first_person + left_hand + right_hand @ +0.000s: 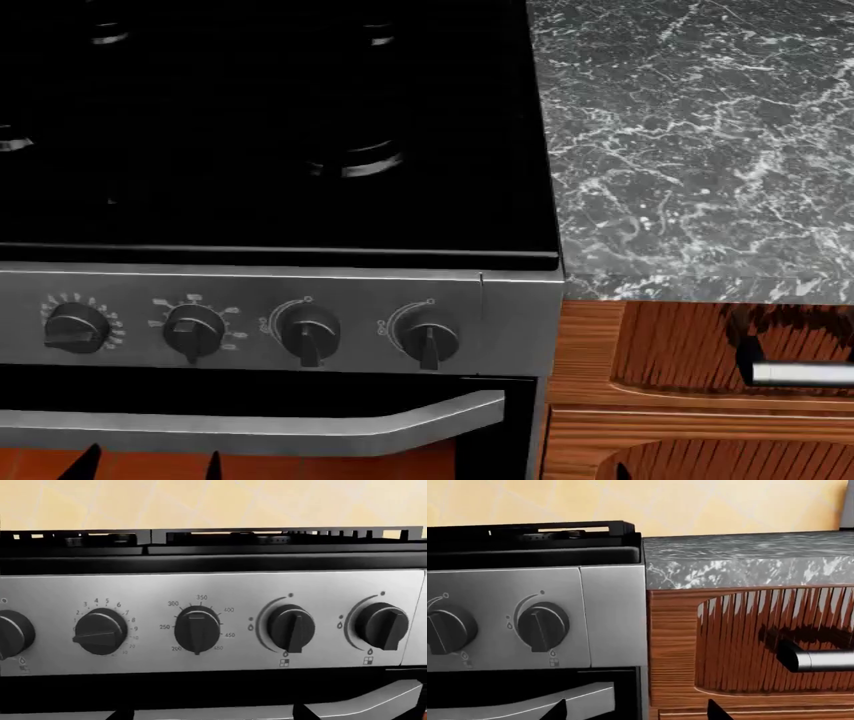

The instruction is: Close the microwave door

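Stove (267, 130) beside counter (694, 140); microwave unseen.

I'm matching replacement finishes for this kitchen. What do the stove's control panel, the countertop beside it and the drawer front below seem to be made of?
The grey stove control panel looks like brushed stainless steel: fine horizontal grain, soft sheen. The dark speckled countertop looks like polished granite or marble, with white veining; it could be an imitation. The reddish-brown drawer front looks like varnished wood, with visible grain and a ribbed recessed panel.
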### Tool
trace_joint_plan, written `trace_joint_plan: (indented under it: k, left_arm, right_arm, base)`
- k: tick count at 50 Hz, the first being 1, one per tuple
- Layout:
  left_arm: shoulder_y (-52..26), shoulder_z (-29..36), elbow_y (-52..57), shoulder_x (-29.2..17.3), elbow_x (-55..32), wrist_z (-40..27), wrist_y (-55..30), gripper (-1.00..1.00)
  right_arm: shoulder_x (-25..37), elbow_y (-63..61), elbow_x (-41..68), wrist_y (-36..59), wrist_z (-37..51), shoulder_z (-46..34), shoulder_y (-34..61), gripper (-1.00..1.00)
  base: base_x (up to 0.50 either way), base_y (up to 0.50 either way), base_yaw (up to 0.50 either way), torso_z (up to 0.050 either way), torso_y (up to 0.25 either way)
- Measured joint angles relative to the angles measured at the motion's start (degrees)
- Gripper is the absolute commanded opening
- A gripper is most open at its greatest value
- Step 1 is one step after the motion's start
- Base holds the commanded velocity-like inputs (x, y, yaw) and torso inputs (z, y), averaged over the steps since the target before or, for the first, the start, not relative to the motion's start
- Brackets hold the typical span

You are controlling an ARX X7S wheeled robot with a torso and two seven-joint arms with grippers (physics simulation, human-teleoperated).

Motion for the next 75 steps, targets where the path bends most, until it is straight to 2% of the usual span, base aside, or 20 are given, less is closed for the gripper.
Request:
trace_joint_plan:
  k: [75]
  left_arm:
    - [-0.1, 5.8, 0.3, -4.6, -4.4, -4.6, 2.1, 1.00]
  right_arm:
    - [4.5, 0.3, 4.3, -2.1, 4.8, -5.8, 0.2, 1.00]
  base:
    - [0.00, 0.49, 0.00, 0.000, 0.000]
